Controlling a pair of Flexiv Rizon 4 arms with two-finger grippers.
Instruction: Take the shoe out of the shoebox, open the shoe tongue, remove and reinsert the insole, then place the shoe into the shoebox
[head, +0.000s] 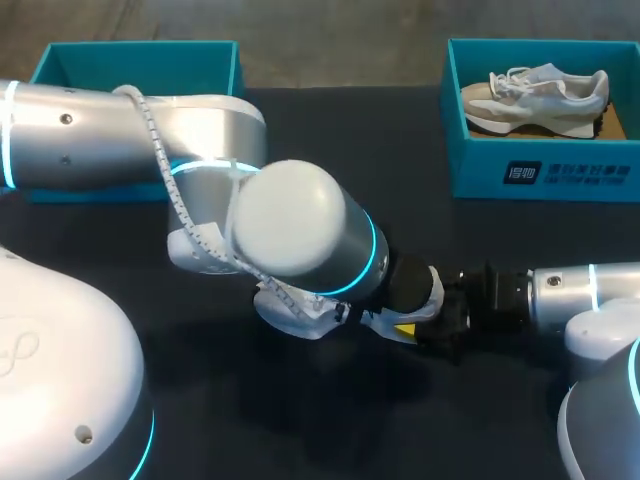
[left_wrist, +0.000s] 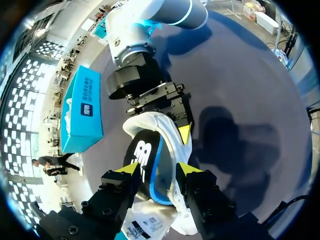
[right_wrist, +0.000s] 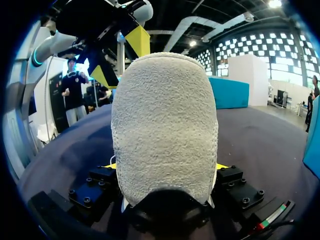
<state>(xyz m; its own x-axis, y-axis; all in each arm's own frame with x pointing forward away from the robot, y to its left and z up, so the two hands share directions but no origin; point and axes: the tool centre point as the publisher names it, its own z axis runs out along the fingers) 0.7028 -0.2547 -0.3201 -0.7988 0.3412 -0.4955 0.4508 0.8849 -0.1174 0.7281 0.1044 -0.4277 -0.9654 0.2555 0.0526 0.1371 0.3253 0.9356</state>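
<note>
A white and grey shoe (head: 300, 315) is held just above the dark table (head: 330, 420), mostly hidden under my left arm in the head view. My right gripper (right_wrist: 165, 167) is shut on its grey suede heel (right_wrist: 165, 125), one finger on each side. In the left wrist view my left gripper (left_wrist: 158, 169) stands over the shoe's opening, its fingers closed on the black insole (left_wrist: 142, 160) with a blue edge, which rises out of the shoe (left_wrist: 150, 120). The right gripper (left_wrist: 157, 117) faces it from the heel end.
A teal shoebox (head: 540, 165) at the back right holds a second pale shoe (head: 540, 95). Another teal box (head: 140, 60) stands at the back left, partly behind my left arm. Both arms meet over the table's middle.
</note>
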